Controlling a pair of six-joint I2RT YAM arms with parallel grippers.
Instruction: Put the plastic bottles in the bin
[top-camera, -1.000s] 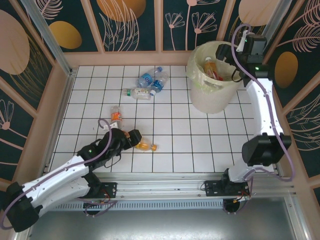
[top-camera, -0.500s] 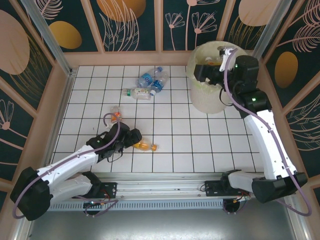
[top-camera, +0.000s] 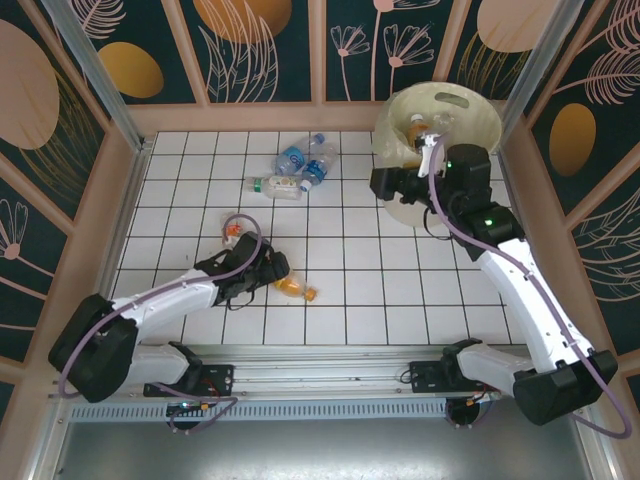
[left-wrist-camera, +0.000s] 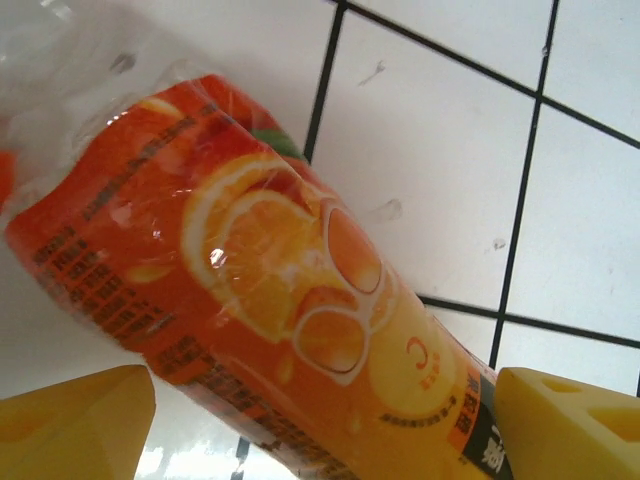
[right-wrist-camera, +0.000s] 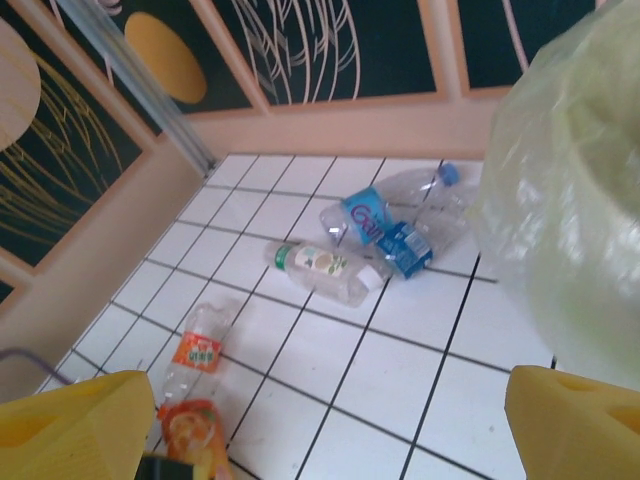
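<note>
Ok, left gripper (left-wrist-camera: 320, 425) fingers apart, straddling crinkly orange-label bottle (left-wrist-camera: 270, 300) lying on glossy white tiles (left-wrist-camera: 450, 150); right gripper (right-wrist-camera: 325, 425) wide apart, empty. Right wrist view adds clear bottles (right-wrist-camera: 365, 215) beside bagged round bin (right-wrist-camera: 570, 220).

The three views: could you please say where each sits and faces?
Top external: above and behind the arms, looking down on them, the tiled table and bin.
Left wrist: close above the orange-label bottle, own yellow fingertips flanking it.
Right wrist: beside the bin, facing left across the table, fingertips in bottom corners.
Shared: top and right wrist both show the bottle cluster.
</note>
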